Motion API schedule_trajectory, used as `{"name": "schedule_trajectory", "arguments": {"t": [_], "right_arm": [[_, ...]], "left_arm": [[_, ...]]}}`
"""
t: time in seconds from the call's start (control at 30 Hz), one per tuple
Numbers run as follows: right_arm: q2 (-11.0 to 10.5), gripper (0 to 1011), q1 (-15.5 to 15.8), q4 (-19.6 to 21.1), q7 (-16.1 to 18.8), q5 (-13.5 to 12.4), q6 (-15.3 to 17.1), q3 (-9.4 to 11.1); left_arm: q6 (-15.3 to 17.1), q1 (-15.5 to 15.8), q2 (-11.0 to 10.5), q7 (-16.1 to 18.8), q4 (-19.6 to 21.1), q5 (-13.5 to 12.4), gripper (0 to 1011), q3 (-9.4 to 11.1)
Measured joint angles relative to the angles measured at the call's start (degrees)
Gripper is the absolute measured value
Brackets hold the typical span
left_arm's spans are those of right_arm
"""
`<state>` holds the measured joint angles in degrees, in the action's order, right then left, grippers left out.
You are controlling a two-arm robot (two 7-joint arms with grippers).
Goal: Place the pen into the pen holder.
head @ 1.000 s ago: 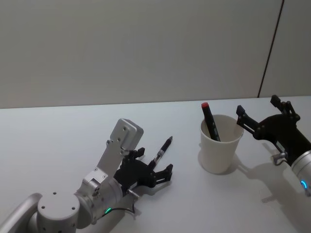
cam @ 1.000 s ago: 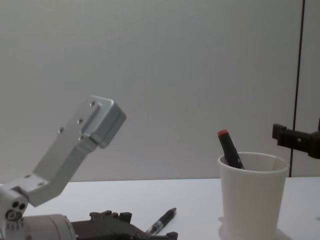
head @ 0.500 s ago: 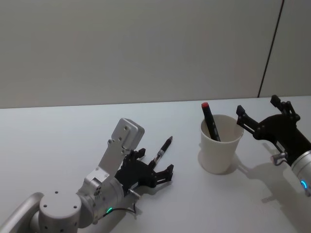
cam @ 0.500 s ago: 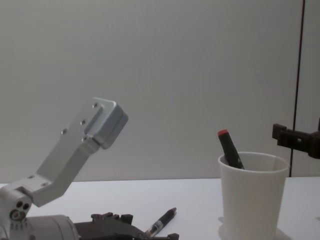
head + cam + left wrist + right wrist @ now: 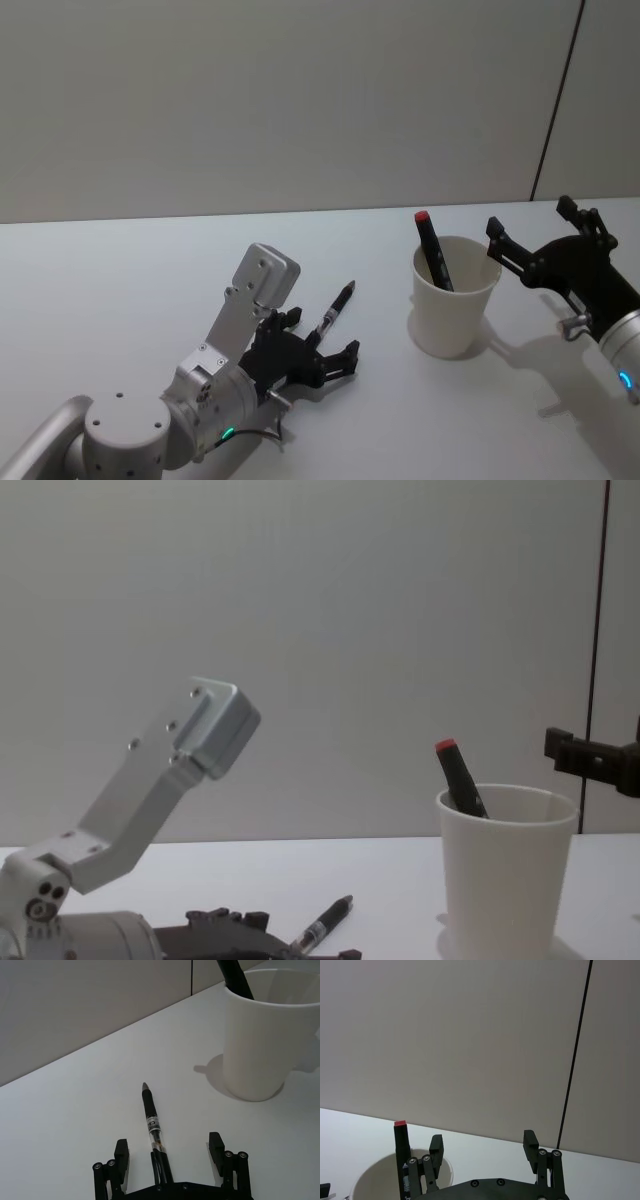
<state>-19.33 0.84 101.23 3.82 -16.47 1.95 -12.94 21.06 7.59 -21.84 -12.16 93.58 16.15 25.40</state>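
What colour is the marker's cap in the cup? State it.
Red cap, clearest in the head view.

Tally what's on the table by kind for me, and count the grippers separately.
Loose pens: 1, the pen, its rear end between the open fingers of the left gripper
Red-tipped markers: 1, the marker standing in the pen holder
Paper cups: 1, the pen holder
Grippers: 2, the left gripper and the right gripper, which is open beside the pen holder
Total: 3 things, plus 2 grippers
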Motion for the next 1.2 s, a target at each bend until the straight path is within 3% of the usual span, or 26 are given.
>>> {"name": "schedule_trajectory", "arguments": {"t": [0.6, 0.83, 1.2], "right_arm": [[0.0, 1001, 0.0, 0.0, 0.0, 0.0, 0.0, 0.0], [0.0, 1001, 0.0, 0.0, 0.0, 0.0, 0.0, 0.0], [0.0, 1001, 0.0, 0.0, 0.0, 0.0, 0.0, 0.0]], "left_arm": [[0.5, 0.1, 0.3, -0.3, -0.2, 0.4, 986, -0.1], [0.5, 0.1, 0.4, -0.4, -0.3, 0.4, 836, -0.1], [0.6, 0.1, 0.4, -0.4, -0.3, 0.5, 484, -0.1]]}}
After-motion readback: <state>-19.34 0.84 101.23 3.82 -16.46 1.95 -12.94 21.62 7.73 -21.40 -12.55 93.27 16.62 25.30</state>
